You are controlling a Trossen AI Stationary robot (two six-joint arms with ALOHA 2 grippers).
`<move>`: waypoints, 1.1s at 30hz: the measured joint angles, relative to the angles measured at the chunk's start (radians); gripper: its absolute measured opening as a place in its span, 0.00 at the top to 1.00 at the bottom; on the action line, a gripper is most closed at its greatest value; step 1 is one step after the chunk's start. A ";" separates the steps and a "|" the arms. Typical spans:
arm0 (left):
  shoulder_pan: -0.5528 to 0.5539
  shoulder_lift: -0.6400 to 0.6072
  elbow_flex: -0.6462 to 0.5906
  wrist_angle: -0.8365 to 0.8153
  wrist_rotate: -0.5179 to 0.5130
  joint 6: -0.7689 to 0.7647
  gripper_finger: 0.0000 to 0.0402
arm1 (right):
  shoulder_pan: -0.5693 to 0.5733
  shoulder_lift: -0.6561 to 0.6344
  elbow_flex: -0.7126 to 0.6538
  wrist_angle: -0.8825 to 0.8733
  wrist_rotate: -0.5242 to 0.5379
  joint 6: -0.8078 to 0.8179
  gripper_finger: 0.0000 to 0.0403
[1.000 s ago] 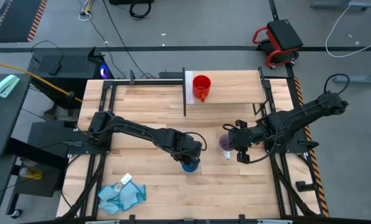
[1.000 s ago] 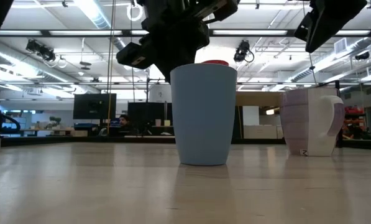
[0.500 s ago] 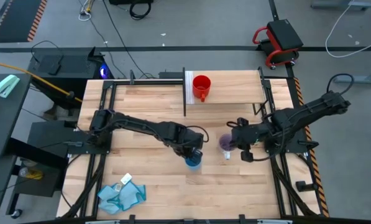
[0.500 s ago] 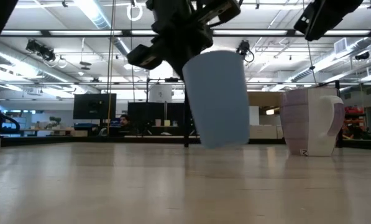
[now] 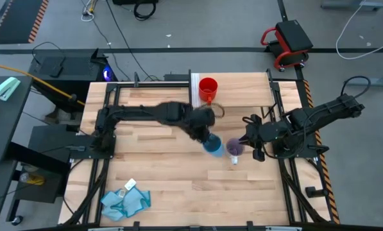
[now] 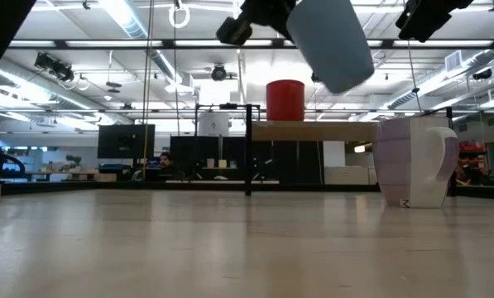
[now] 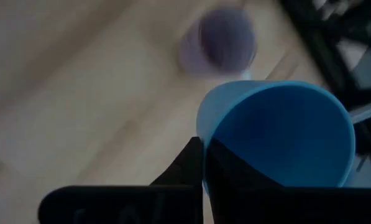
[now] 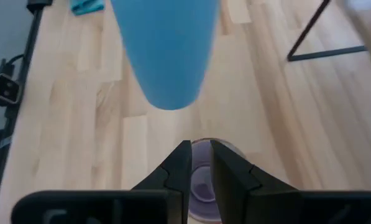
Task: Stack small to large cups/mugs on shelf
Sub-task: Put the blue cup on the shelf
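The blue mug (image 5: 212,145) hangs in the air in my left gripper (image 5: 206,137), which is shut on it, just left of the lilac mug (image 5: 233,149). In the low view the blue mug (image 6: 329,41) is high and tilted. The lilac mug (image 6: 414,161) stands upright on its base on the table. My right gripper (image 8: 201,155) hovers above and to the right of it, its fingers a narrow gap apart, touching nothing. The red mug (image 5: 208,88) stands on the shelf (image 5: 242,96) near its left end. My left gripper pinches the blue mug's wall at the rim (image 7: 201,134), one finger (image 7: 188,165) outside and the other inside the hollow. The fingers come from above, slanting. The mug is lifted clear of the table and tilted, its base swung toward the right.
A light-blue cloth (image 5: 124,202) lies near the table's near left corner. A small white piece (image 5: 234,160) lies beside the cloth. The shelf's thin black posts (image 5: 190,96) stand at the table's far side. Bare wood spreads across the table's middle and near side.
My left gripper has lifted the blue mug clear of the table and carried it up, right and toward the far edge, ending beside the lilac mug. The mug has tipped from upright to tilted. My right gripper has risen slightly.
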 joint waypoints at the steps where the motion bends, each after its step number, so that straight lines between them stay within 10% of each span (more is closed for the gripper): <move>1: 0.013 0.000 0.025 -0.003 -0.003 0.018 0.97 | -0.008 -0.002 0.000 0.000 0.005 -0.005 0.84; 18: 0.265 0.006 0.160 -0.027 0.009 0.382 0.98 | -0.302 -0.016 0.000 0.045 0.225 -0.180 0.90; 33: 0.351 0.035 0.160 0.076 0.119 0.485 0.98 | -0.572 -0.015 0.001 0.145 0.042 -0.299 0.98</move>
